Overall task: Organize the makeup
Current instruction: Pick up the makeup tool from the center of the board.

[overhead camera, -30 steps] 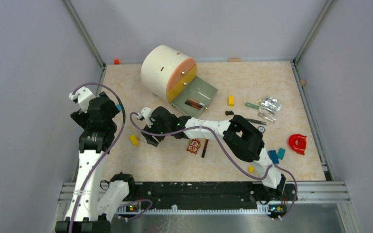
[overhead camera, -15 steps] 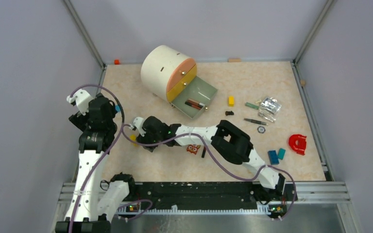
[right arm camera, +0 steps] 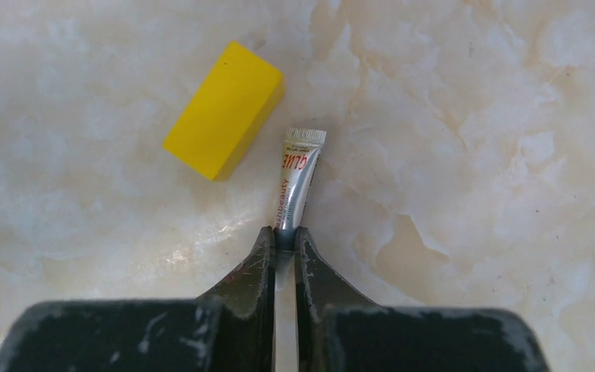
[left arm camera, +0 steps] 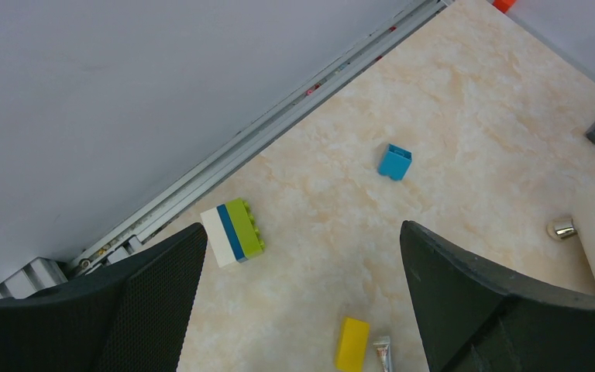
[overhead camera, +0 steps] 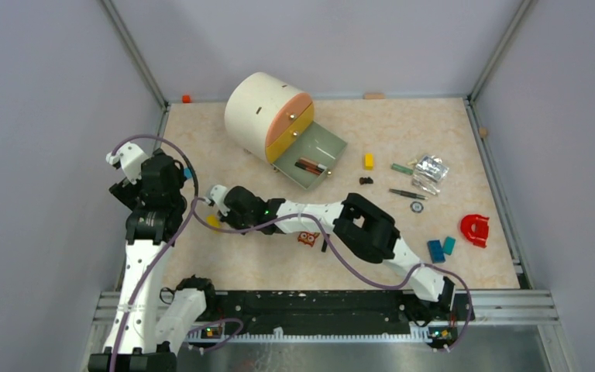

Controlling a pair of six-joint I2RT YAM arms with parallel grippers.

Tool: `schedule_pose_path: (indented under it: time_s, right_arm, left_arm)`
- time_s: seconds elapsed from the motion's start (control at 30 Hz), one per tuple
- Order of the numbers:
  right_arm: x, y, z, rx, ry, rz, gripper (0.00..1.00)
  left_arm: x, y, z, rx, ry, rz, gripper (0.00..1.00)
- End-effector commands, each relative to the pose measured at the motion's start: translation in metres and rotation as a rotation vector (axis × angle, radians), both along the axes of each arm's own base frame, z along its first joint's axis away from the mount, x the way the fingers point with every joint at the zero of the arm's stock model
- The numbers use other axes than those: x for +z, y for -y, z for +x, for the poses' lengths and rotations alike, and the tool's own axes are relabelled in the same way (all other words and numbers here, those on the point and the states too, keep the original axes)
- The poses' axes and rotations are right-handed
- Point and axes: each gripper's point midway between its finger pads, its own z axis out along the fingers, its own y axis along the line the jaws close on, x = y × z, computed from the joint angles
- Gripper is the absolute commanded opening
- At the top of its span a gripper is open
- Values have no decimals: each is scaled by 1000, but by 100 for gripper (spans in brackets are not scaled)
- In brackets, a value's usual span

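**Right tool pinches a glue tube beside a yellow block**

The right tool is closed. Its scuffed black fingers nip the narrow end of a small silver tube, which is crimped flat at the far end and printed with red lettering. The tube sits low on the glossy, marble-patterned table, just beside a smooth yellow block. This is in the left-middle part of the table, near the left arm.

The left tool hangs with its jaws gaping wide. Below it are a small blue block and a studded brick in white, blue and green bands.

At the back stands a cream, drum-shaped cabinet. Its flat grey-green drawer stands open, with thin sticks lying inside. A dark stick lies on the table well to the right.
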Motion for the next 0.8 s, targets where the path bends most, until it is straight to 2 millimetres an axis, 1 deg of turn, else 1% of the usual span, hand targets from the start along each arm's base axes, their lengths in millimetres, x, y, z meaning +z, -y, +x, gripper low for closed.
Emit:
schedule_pose_path:
  time_s: [0.0, 0.03, 0.07, 0.1, 0.17, 0.23, 0.27, 0.33, 0.43, 0.5, 0.6, 0.67, 0.77]
  right_arm:
    - [23, 7, 7, -66, 41, 24, 0]
    - [33, 12, 7, -69, 45, 38, 0]
    - [53, 16, 8, -74, 55, 66, 0]
    - [65, 22, 9, -78, 59, 83, 0]
    - [93, 37, 11, -83, 66, 126, 0]
    - [118, 56, 17, -92, 69, 171, 0]
    - [128, 67, 21, -101, 73, 188, 0]
    - [141, 91, 34, -131, 88, 197, 0]
    - [145, 130, 58, -194, 115, 161, 0]
    - [141, 149, 67, -186, 93, 137, 0]
    - [134, 168, 75, -161, 48, 104, 0]
    - [128, 181, 86, -187, 45, 74, 0]
    - [122, 195, 103, -234, 44, 56, 0]
  left_arm:
    - [12, 1, 3, -18, 48, 2, 99]
    - [12, 2, 5, -31, 48, 3, 99]
    - [12, 4, 7, -41, 46, 4, 99]
    - [11, 4, 7, -47, 44, 3, 99]
    - [11, 5, 8, -53, 43, 4, 99]
    - [10, 6, 8, -58, 41, 5, 99]
    - [10, 6, 9, -63, 42, 4, 99]
    - [9, 8, 10, -74, 40, 3, 99]
    - [8, 11, 13, -100, 38, 2, 99]
    - [8, 14, 16, -126, 38, 1, 99]
    - [7, 20, 21, -174, 36, -2, 99]
    - [6, 22, 22, -190, 34, -1, 99]
    - [7, 23, 23, -197, 34, -1, 99]
